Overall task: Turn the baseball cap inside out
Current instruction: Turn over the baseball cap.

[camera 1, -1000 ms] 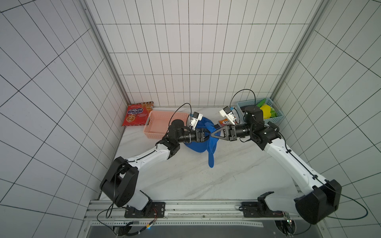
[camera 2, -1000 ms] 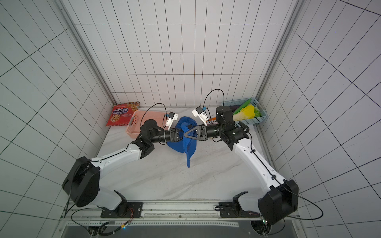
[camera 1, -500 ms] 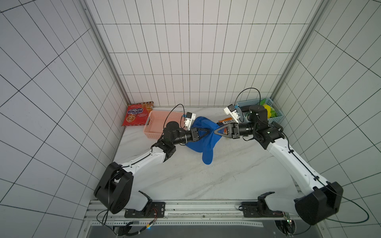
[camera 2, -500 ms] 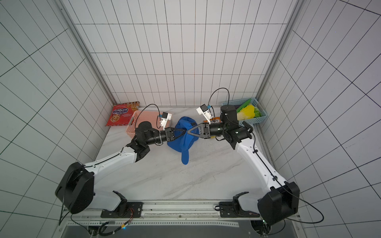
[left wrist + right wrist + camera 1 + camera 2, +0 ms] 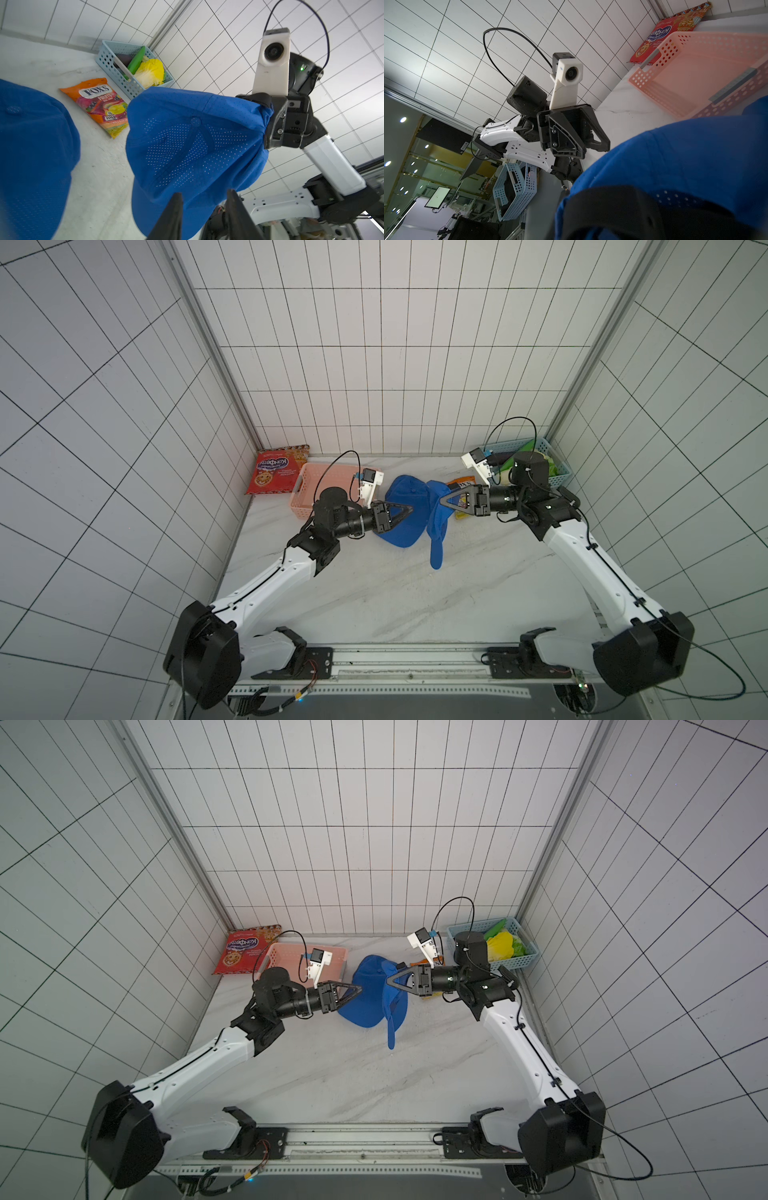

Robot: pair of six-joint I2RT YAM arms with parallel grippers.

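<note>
A blue baseball cap (image 5: 437, 519) (image 5: 394, 1002) hangs from my right gripper (image 5: 443, 502) (image 5: 389, 982), which is shut on its bunched edge. Its brim points down toward the table. In the left wrist view this cap's (image 5: 193, 145) perforated crown faces me. My left gripper (image 5: 409, 509) (image 5: 358, 990) (image 5: 204, 192) is open, just short of the cap's lower rim, with nothing between its fingers. In the right wrist view the cap (image 5: 685, 158) drapes over my dark fingers (image 5: 608, 205). A second blue cap (image 5: 399, 526) (image 5: 31, 155) lies on the table under the left gripper.
A pink basket (image 5: 309, 489) and a red cookie bag (image 5: 276, 469) sit at the back left. At the back right, a blue basket (image 5: 559, 472) holds vegetables, and an orange candy bag (image 5: 99, 104) lies beside it. Tiled walls close in on three sides.
The grippers have drawn apart. The left arm has pulled back to the left, and the right gripper has shifted slightly right with the cap hanging from it.
</note>
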